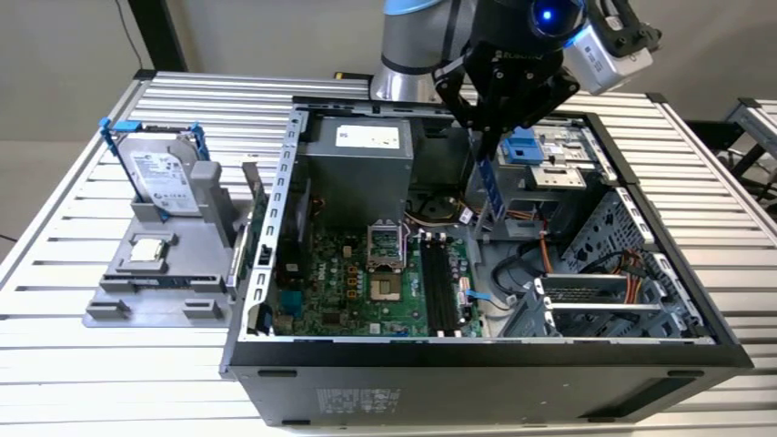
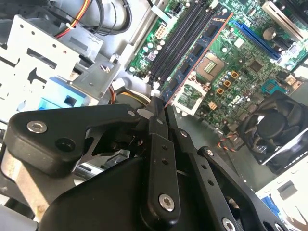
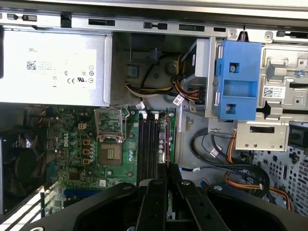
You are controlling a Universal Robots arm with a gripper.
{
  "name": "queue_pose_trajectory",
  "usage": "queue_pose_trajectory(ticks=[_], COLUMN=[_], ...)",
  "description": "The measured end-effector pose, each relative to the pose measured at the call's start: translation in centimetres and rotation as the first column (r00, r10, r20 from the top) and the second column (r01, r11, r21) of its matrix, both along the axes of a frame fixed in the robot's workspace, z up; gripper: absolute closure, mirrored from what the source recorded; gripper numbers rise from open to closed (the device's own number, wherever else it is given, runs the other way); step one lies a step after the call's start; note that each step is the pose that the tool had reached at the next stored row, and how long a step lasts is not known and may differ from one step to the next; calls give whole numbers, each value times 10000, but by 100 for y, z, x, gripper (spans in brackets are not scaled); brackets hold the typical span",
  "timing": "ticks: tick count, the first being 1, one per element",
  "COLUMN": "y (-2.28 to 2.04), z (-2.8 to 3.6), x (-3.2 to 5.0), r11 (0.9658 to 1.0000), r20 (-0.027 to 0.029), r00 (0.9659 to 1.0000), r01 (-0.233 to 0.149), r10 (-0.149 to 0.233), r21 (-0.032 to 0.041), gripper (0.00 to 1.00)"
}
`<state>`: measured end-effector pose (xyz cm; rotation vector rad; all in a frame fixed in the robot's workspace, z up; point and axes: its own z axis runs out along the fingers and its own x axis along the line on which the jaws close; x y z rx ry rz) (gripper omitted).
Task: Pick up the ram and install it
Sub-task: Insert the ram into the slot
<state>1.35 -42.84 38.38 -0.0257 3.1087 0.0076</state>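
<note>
Overhead | pincer (image 1: 492,137) clenched on ram (image 1: 490,187) above open computer case (image 1: 486,350) | slatted metal table (image 1: 73,364)

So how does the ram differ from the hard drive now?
The ram is a thin blue stick, the hard drive a broad silver box in a blue frame. The ram hangs in the tool over the open case; the hard drive stands in a grey holder outside. Both are upright.

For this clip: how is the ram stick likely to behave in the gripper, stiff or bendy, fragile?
The ram looks like a thin flat board, so probably stiff along its length but easy to crack if twisted. Held near its middle in the gripper, it likely tilts easily. It seems light, hanging above the memory slots without sagging.
</note>
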Motion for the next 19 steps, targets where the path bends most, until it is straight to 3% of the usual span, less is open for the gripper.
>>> queue_pose_trajectory(ticks=[6, 19], y=[0, 0], z=[-57, -293], x=[0, 0], r11=[10000, 10000], r20=[0, 0], r00=[10000, 10000], r01=[1, 99], r10=[-1, -99], r21=[0, 0], gripper=[100, 100])
